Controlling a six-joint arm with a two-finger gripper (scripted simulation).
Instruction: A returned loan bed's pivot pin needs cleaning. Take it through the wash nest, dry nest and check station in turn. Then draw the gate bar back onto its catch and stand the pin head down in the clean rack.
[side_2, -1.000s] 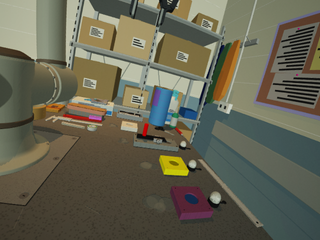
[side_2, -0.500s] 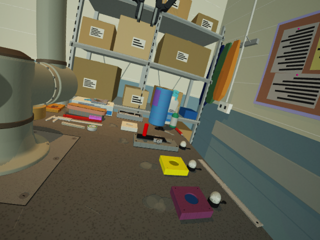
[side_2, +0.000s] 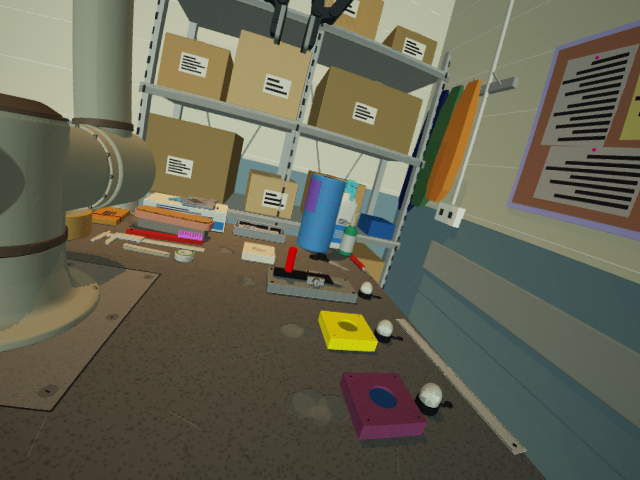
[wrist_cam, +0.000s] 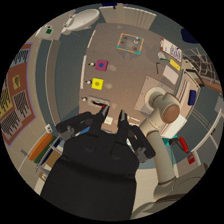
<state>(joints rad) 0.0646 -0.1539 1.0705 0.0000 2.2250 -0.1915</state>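
Note:
The pivot pin is a small pale piece lying inside a teal and orange frame at the far end of the bench. My gripper hangs high above the bench, partly closed and empty. Its fingertips show at the top of the side camera view, in front of the shelf boxes. Below it a grey plate holds the black gate bar with a red handle. A yellow nest and a magenta nest lie in a row beyond it, each with a white dome lamp beside it.
A metal shelf rack loaded with cardboard boxes stands behind the bench. A blue cylinder and a spray bottle stand near the gate plate. Small tools and boxes lie at the rack's foot. The arm's base fills the left side.

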